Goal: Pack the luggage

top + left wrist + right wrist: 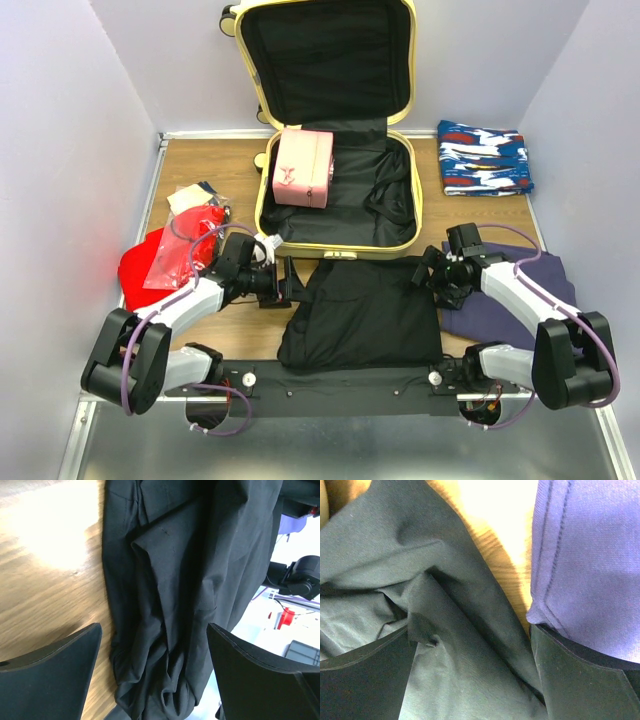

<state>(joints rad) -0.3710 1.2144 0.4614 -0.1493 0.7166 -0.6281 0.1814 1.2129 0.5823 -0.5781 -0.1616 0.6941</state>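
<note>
One luggage (330, 60) laid open, long axis near-to-far, lid farthest — one pink pouch (302, 168) inside; left gripper (290, 283), right gripper (430, 270) spread.

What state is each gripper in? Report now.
Left gripper: open, holding nothing, at the black garment.
Right gripper: open, holding nothing.

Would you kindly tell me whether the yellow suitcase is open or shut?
Open: the luggage has its lid propped up, black lining exposed, and a pink pouch resting inside.
</note>
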